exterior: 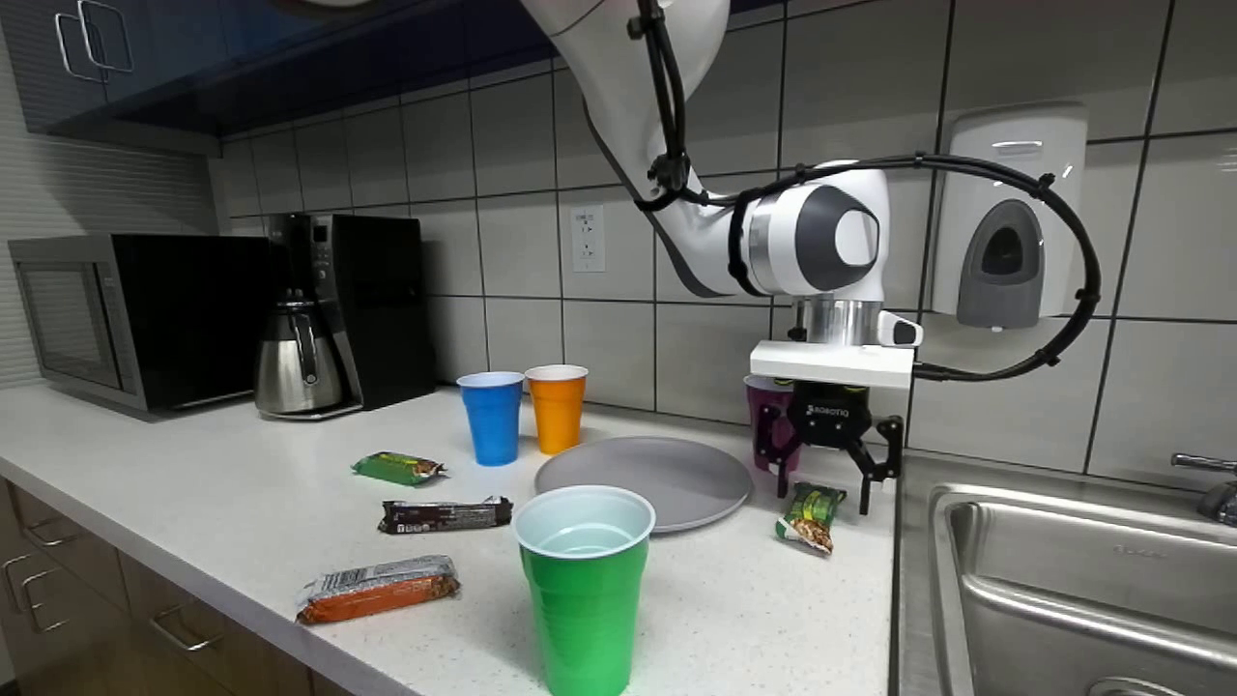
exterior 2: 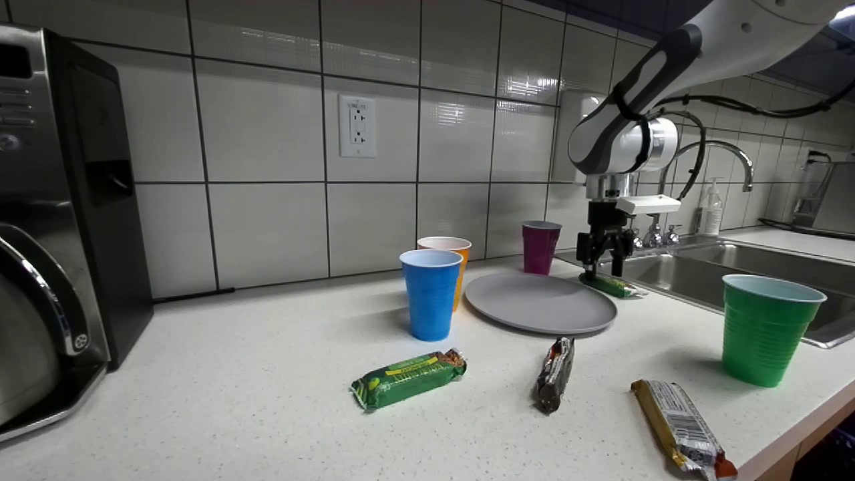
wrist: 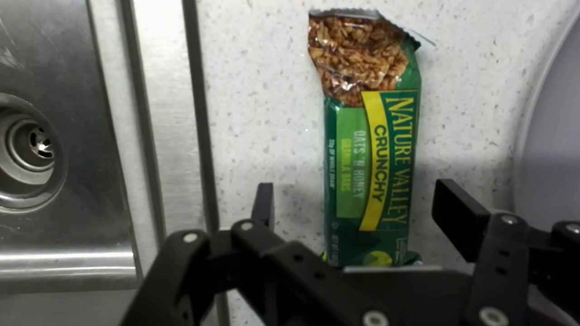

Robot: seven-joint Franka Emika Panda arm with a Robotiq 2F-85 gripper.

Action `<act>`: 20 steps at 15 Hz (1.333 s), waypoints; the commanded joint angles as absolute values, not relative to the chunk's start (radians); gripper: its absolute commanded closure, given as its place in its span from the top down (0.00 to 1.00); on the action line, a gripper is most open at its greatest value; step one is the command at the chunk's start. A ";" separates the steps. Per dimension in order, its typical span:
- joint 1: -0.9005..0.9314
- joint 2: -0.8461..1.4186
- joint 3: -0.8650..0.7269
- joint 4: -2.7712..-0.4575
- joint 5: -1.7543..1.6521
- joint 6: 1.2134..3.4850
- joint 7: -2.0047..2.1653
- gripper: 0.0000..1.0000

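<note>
My gripper [exterior: 823, 501] is open and points down over a green granola bar [exterior: 810, 519] on the white counter. In the wrist view the fingers [wrist: 358, 206] stand either side of the bar [wrist: 371, 136], apart from it. The bar's near end is hidden by the gripper body. In an exterior view the gripper [exterior 2: 604, 272] is low over the bar [exterior 2: 611, 286]; whether the fingertips touch the counter I cannot tell. A purple cup [exterior 2: 540, 247] stands upright behind the gripper. A grey plate [exterior: 643, 478] lies beside it and shows in the wrist view [wrist: 550, 158].
The steel sink [exterior: 952, 580] borders the counter beside the bar. A green cup [exterior: 585, 609], a blue cup [exterior: 493, 420] and an orange cup [exterior: 558, 411] stand upright. Another green bar [exterior 2: 409, 379], a dark bar [exterior 2: 556, 374] and a silver-orange bar [exterior: 379, 588] lie about. A coffee maker [exterior: 377, 300] stands farther off.
</note>
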State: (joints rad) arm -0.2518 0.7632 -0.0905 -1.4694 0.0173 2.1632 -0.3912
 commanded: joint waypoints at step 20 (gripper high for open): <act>-0.263 0.644 -0.066 -1.581 -0.012 2.180 -0.417 0.19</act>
State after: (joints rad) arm -0.2505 0.7153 -0.0835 -1.4998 0.0000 2.1643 -0.3924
